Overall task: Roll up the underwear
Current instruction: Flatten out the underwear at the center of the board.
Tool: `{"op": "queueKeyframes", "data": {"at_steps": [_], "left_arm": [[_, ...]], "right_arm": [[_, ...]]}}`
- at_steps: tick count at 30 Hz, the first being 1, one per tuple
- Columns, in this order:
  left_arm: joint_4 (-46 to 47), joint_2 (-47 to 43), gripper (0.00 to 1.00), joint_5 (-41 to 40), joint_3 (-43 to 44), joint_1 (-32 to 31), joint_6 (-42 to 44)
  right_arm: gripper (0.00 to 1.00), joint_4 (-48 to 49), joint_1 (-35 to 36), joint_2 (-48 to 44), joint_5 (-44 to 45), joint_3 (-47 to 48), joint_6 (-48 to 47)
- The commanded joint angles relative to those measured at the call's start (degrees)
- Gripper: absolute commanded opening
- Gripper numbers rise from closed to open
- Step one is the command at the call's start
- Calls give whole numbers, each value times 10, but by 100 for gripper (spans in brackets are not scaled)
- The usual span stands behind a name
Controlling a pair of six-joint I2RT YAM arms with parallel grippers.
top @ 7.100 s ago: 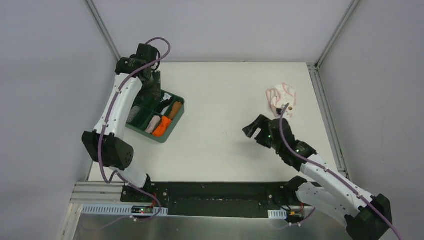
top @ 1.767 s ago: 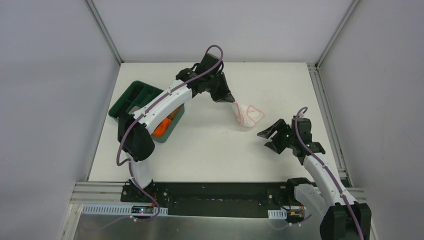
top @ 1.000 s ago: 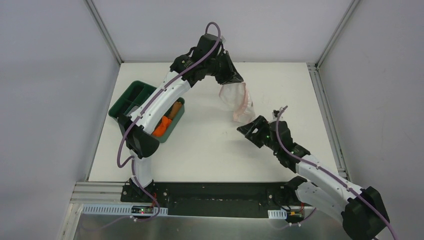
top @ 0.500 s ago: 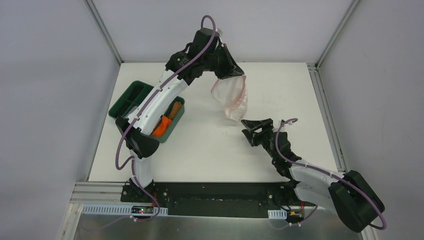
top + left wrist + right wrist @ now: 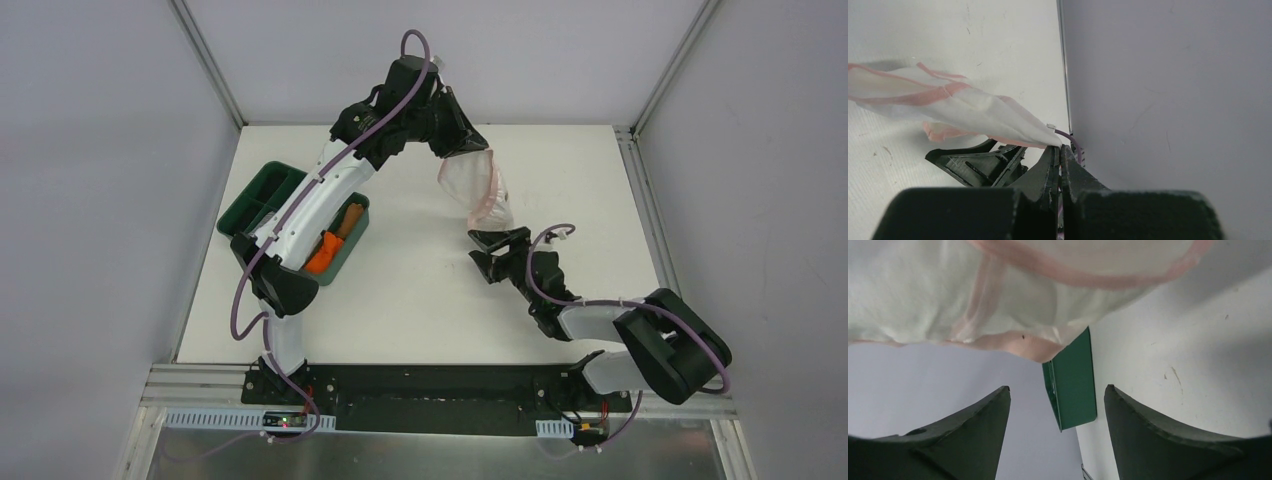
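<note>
While the left end effector (image 5: 463,151) pinches the underwear (image 5: 478,190), the right end effector (image 5: 493,254) (spread) sits below

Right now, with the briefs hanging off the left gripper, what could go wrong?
1. The left gripper pinches the underwear by one edge only, so a tug could pull it free.
2. The right gripper is open just under the hanging lower edge. Closing may miss it or bunch several layers, spoiling the roll.
</note>
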Motion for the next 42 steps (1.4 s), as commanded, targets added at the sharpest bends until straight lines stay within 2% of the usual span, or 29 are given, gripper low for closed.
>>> {"op": "queueKeyframes", "data": {"at_steps": [1, 5, 12, 15, 18, 20, 22, 24, 26, 29, 36, 39, 40, 42], "left_arm": [[7, -34, 0, 1, 18, -4, -1], [7, -31, 0, 4, 27, -4, 0], [8, -37, 0, 7, 21, -4, -1], [9, -41, 0, 3, 16, -4, -1], [12, -48, 0, -8, 7, -4, -1], [15, -50, 0, -10, 6, -4, -1], [16, -51, 0, -8, 6, -4, 0], [16, -53, 0, -8, 2, -4, 0], [16, -59, 0, -13, -7, -4, 0], [20, -70, 0, -18, -26, -3, 0], [21, -79, 0, -13, -53, 1, 1], [20, -77, 0, -18, -56, 1, -1], [19, -77, 0, -22, -58, 1, -4], [14, -75, 0, -30, -63, 1, -13]], "right_arm": [[72, 56, 8, 0, -2, 23, 13], [72, 29, 8, 11, -11, 50, -24], [71, -124, 12, 11, 24, 125, -107], [68, -196, 12, 19, 24, 161, -127], [61, -236, 12, 22, 35, 172, -131], [54, -247, 12, 21, 40, 171, -135], [40, -262, 11, 18, 48, 172, -142], [23, -289, 12, 9, 64, 172, -154], [0, -349, 12, -10, 90, 181, -165], [0, -427, 10, -45, 127, 188, -212], [1, -477, -13, -177, 113, 142, -279], [36, -482, -8, -217, 71, 139, -323], [41, -488, -1, -220, 58, 145, -343], [45, -515, 25, -220, 61, 166, -392]]}}
